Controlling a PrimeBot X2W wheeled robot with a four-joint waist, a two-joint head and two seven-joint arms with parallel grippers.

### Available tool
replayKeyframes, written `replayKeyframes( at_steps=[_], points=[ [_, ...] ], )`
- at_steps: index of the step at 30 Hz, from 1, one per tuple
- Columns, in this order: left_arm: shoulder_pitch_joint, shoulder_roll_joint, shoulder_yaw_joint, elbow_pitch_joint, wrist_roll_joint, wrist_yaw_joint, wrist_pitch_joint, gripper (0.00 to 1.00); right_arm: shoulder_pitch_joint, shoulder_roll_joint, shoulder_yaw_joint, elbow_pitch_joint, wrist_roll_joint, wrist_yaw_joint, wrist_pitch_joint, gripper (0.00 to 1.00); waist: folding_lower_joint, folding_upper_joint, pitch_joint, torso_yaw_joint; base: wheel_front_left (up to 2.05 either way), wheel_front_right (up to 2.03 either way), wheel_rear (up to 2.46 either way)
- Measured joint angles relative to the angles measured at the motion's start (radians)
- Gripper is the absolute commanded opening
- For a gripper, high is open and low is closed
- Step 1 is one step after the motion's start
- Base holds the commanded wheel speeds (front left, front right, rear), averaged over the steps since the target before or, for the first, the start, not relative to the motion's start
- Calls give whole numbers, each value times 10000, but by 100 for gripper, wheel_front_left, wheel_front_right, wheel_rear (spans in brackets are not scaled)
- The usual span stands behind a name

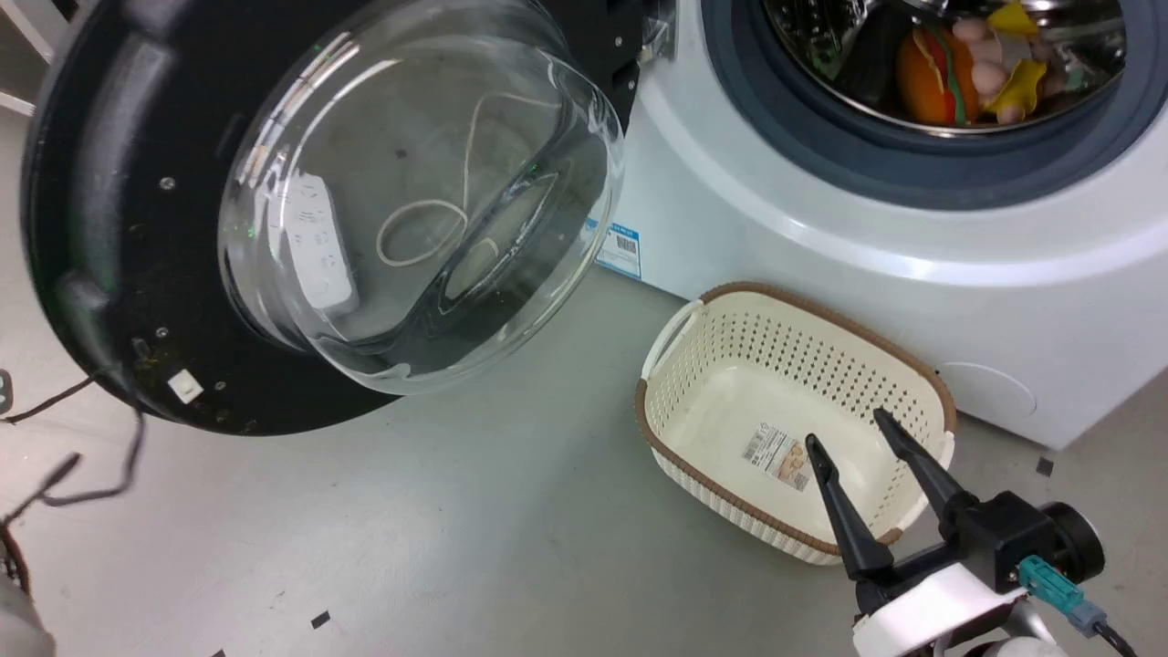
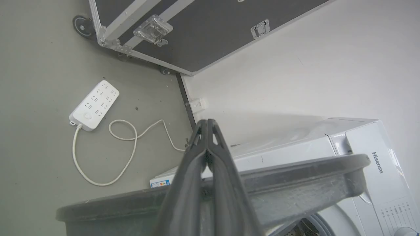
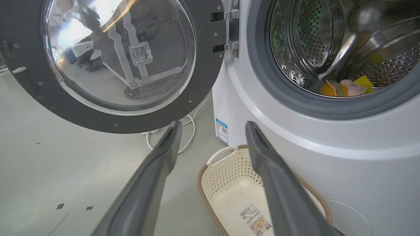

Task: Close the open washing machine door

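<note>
We've got the round black-rimmed glass door [image 1: 100, 228] hanging wide open, left of the white front-loading washing machine [image 1: 730, 228]. Our left jaws, pressed together, sit by its outer rim, likely to push; right jaws apart.

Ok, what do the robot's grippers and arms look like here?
Right gripper: two long, tapering black fingers on a black block, a white cuff behind it, and a teal connector with a dark cable. Left gripper: the same long dark-grey fingers.
</note>
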Motion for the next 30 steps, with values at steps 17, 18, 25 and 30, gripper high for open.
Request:
replayKeyframes(
  at_steps=[17, 18, 25, 30],
  points=[
    [642, -96, -140, 150, -2025, -619, 3530, 0, -48, -75, -12, 201, 104, 0, -171, 100, -2, 0, -180, -128, 0, 0, 0],
    [844, -234, -219, 13, -2079, -683, 3676, 0, -47, -71, -15, 221, 104, 0, -173, 100, -3, 0, -236, -129, 0, 0, 0],
    [3299, -1657, -771, -2111, -2748, -1047, 5074, 0, 58, 230, -372, 568, 188, 0, -359, 100, -3, 0, -911, -262, 0, 0, 0],
    [5306, -2418, -2343, -3685, -3072, -882, 5267, 0, 219, 520, -895, 650, 182, 0, -500, 100, -4, 0, -1391, -724, 0, 0, 0]
  ],
)
